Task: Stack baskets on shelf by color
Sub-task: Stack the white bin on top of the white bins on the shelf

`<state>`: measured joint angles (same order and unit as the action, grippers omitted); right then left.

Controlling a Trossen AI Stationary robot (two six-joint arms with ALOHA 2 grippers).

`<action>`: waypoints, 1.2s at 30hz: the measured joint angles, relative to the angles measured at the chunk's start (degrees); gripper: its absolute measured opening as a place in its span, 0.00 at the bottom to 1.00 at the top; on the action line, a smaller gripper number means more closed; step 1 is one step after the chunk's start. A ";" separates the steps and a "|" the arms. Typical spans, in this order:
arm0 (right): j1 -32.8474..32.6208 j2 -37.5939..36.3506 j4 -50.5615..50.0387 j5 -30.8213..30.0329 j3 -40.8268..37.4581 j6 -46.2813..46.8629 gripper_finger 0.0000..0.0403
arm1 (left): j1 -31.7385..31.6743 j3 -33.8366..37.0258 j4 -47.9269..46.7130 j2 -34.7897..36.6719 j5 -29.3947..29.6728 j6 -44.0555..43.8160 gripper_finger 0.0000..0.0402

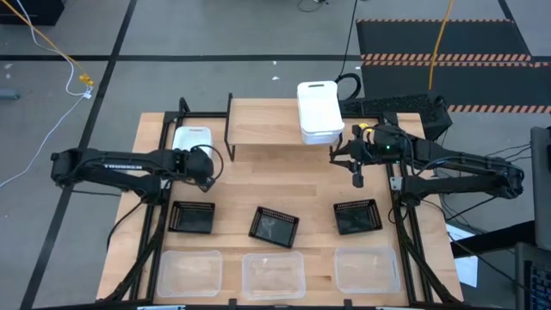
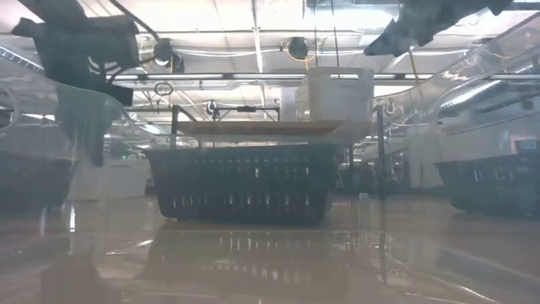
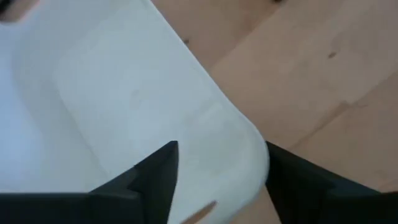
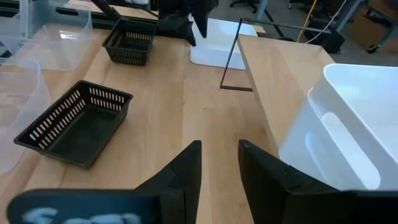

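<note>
Left gripper [image 1: 205, 169]: jaws apart, straddling the rim of a white basket [image 1: 191, 140] on the table, left of the shelf [image 1: 271, 122]. Right gripper [image 1: 357, 178]: narrowly open, empty, beside the stacked white baskets [image 1: 318, 110] at the shelf's right end.

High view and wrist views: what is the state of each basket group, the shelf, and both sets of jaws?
White baskets on shelf: nested in one stack at the shelf's right end.
Third white basket: on the table left of the shelf, rim between the left gripper jaws.
Black baskets: three, separate, on the table.
Clear baskets: three, separate, front row.
Shelf: otherwise bare.
Right gripper: jaws apart, empty, beside the stack.
</note>
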<state>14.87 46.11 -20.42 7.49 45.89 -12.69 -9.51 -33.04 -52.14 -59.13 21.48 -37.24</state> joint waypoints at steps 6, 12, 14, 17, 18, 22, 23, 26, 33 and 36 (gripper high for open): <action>0.00 0.00 0.04 0.02 0.00 0.02 0.24 | -1.21 0.00 0.04 -1.63 -3.00 -0.16 0.30; 0.00 0.02 0.02 0.04 0.00 -0.79 0.24 | -1.19 -2.36 -3.27 -0.16 -2.33 -3.51 0.03; 0.00 0.01 0.02 0.12 0.00 -2.19 0.24 | -0.77 -4.35 -6.08 0.66 -0.93 -4.68 0.03; 0.00 0.00 -0.03 0.22 0.00 -3.36 0.24 | 0.51 -8.57 -11.40 1.59 2.30 -6.89 0.02; 0.00 -0.02 -0.05 0.24 0.00 -3.70 0.24 | 1.13 -10.43 -13.06 1.91 3.74 -7.50 0.02; 0.02 -0.02 -1.09 3.88 0.00 -8.03 0.24 | 4.52 -17.56 -18.66 2.26 8.27 -5.59 0.02; 0.02 -0.03 -1.15 5.56 0.00 -9.48 0.24 | 5.55 -19.25 -18.82 2.22 8.55 -3.87 0.02; 0.00 -0.23 -0.87 11.48 0.00 -12.52 0.24 | 8.95 -23.66 -17.14 2.14 8.51 4.19 0.01; 0.00 -2.11 -0.78 25.08 0.02 -17.16 0.24 | 20.48 -32.18 -10.73 2.19 -1.00 22.57 0.02; -0.02 -2.54 -0.06 29.26 0.02 -17.05 0.25 | 26.00 -34.56 -6.50 2.16 -7.09 26.02 0.01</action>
<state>14.85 43.57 -20.48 36.75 45.91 -29.74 16.50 -67.60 -58.64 -56.98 14.39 -11.22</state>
